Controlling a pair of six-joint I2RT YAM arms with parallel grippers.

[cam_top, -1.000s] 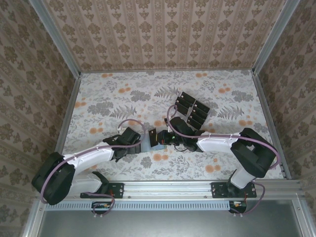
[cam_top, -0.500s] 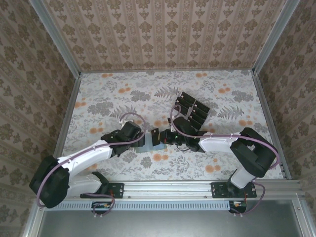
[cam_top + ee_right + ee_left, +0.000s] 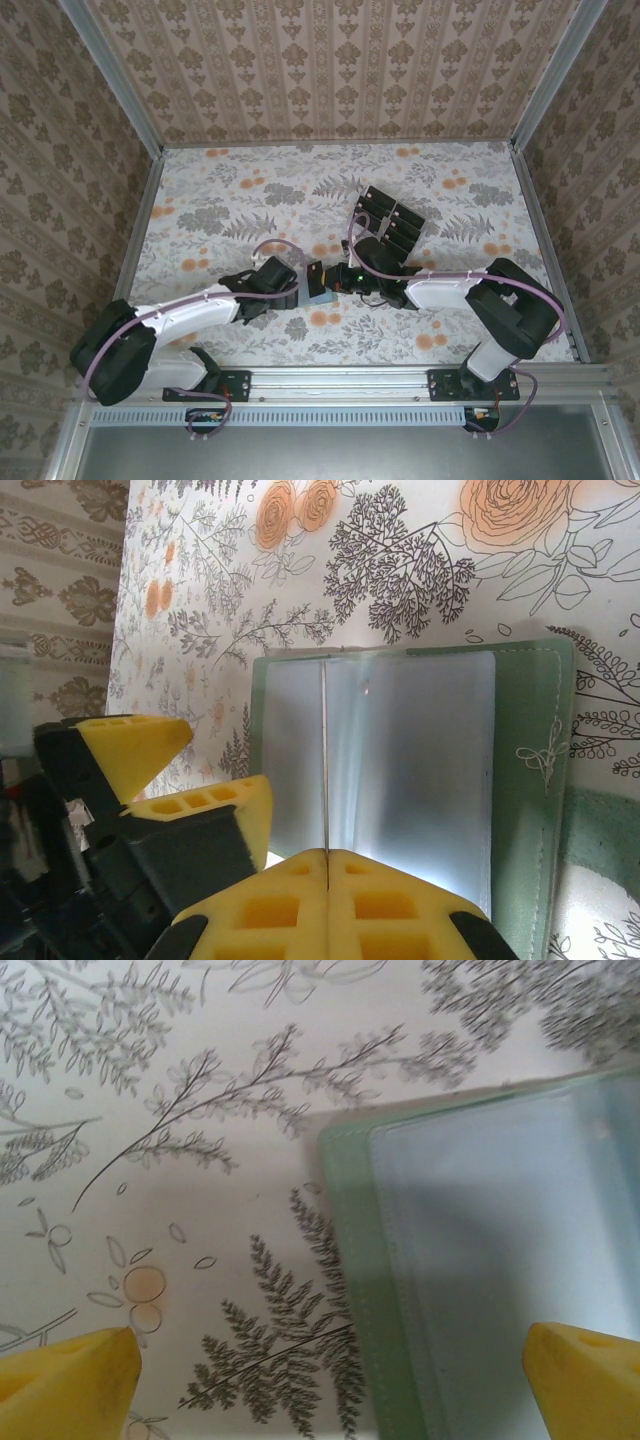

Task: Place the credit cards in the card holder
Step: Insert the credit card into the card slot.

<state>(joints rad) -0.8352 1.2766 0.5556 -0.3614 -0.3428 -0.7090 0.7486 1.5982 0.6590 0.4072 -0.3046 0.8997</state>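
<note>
The sage-green card holder lies open on the floral table, its clear pockets facing up. My right gripper is shut on a thin black credit card, seen edge-on and standing upright over the holder's middle. From above, that card sticks out of the right gripper just above the holder. My left gripper is open, straddling the holder's left edge; one of its yellow fingers shows beside the holder. More black credit cards sit behind the right arm.
A clear slotted tray with the black cards stands at mid-right of the table. Patterned walls close the table on three sides. The metal rail with both arm bases runs along the near edge.
My left gripper shifted a little to the right, and still sits at the holder's left edge. The right gripper stayed shut on the card and barely shifted.
</note>
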